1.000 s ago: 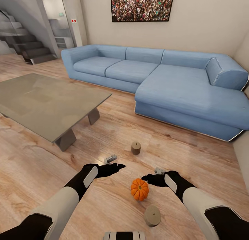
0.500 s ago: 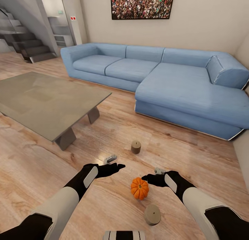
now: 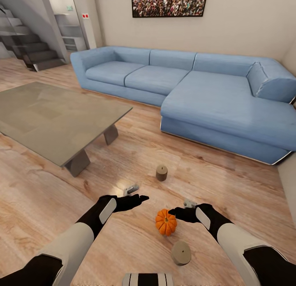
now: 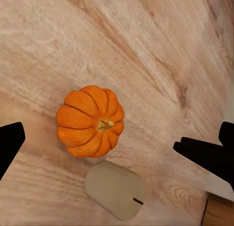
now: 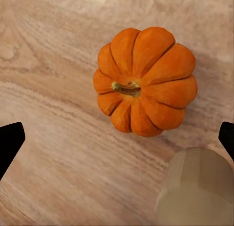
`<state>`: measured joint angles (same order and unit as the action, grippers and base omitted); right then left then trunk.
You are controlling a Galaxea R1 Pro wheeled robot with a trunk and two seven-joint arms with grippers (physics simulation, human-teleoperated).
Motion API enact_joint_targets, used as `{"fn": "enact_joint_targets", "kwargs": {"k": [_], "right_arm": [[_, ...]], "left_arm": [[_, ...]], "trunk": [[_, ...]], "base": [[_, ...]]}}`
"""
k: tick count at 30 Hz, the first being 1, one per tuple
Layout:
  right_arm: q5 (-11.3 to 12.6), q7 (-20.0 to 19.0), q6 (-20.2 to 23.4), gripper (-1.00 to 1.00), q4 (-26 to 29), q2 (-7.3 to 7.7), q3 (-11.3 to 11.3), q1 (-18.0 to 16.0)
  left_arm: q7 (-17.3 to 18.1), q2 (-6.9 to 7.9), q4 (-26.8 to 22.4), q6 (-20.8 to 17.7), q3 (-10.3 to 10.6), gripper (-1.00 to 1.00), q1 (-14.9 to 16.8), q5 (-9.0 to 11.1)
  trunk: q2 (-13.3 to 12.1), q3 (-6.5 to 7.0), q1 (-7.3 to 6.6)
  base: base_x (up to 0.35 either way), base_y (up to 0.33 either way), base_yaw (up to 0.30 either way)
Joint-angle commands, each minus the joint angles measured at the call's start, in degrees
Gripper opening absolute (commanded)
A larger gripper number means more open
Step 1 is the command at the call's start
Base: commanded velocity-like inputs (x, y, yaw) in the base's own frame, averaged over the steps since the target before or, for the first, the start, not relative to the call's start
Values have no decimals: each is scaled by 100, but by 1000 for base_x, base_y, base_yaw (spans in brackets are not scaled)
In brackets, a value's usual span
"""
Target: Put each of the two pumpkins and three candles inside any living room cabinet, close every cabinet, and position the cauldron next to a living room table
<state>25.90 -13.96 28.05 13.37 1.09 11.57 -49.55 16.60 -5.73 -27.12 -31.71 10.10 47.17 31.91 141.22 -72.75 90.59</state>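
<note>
Step in hand, as I judge it: collecting the floor items, starting with a pumpkin (image 3: 166,222). It sits upright on the wooden floor (image 3: 49,195), just below and between the two grippers, nearer the right gripper (image 3: 177,212) than the left gripper (image 3: 137,199). One tan candle (image 3: 181,252) stands just behind the pumpkin on the robot's side, apart from it by a narrow gap; a second, darker candle (image 3: 161,173) stands well ahead of both grippers, toward the blue sofa (image 3: 205,96). The coffee table (image 3: 53,117) lies ahead and to the left of the left gripper. Both grippers carry nothing: each wrist view shows its black fingertips at opposite edges of the picture, spread wide with the pumpkin and near candle on the floor between. Next move, by my reading: lower one gripper (the right is closer) over the pumpkin, straddle its ribbed body clear of the stem, and close without nudging the nearby candle. The left wrist view shows the near candle's flat top with a small dark wick mark; the right wrist view catches just an edge of that candle. The head view adds the far candle, table and sofa. No cabinet or cauldron is visible here.
</note>
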Motion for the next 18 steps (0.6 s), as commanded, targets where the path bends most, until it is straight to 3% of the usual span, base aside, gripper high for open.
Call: {"fn": "enact_joint_targets", "kwargs": {"k": [1, 8, 18], "right_arm": [[23, -11, 18, 100, 7, 5, 38, -2], [13, -12, -591, 100, -30, -3, 63, 4], [13, -19, -1037, 100, -42, 5, 54, 23]], "left_arm": [[2, 2, -3, -21, 10, 100, 2, 17], [2, 2, -3, -21, 10, 100, 2, 17], [2, 0, 2, -20, 10, 100, 2, 17]], "trunk": [[2, -13, -1], [2, -77, -1], [2, -169, -1]], "base": [[0, 0, 0], [0, 0, 0], [0, 0, 0]]}}
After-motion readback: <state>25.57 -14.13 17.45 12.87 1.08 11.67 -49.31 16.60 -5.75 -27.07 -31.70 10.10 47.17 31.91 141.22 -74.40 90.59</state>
